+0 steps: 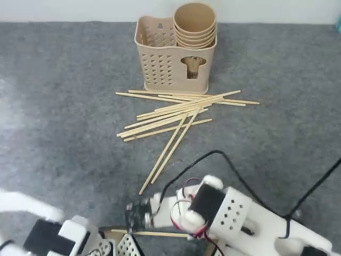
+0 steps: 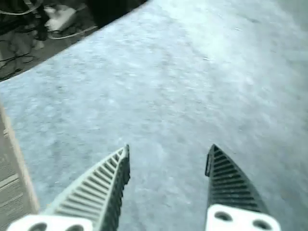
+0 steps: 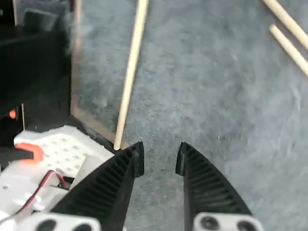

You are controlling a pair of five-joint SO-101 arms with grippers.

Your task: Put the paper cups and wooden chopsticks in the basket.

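A beige perforated basket (image 1: pixel 165 64) stands at the far middle of the grey mat, with a stack of paper cups (image 1: pixel 195 24) in its right compartment. Several wooden chopsticks (image 1: pixel 178 111) lie fanned out in front of it. One more chopstick (image 1: pixel 154 233) lies alone at the mat's near edge. My right gripper (image 3: pixel 160 147) hovers low there, narrowly open, with nothing between its fingers. That lone chopstick (image 3: pixel 130 72) runs just beside one fingertip. My left gripper (image 2: pixel 169 151) is partly open over bare mat, holding nothing.
The mat's near edge (image 3: pixel 74 62) and dark equipment lie close to the right gripper. A black cable (image 1: pixel 234 165) loops over the mat from the right arm (image 1: pixel 224 210). Two chopstick ends (image 3: pixel 288 29) lie off to one side of the right gripper.
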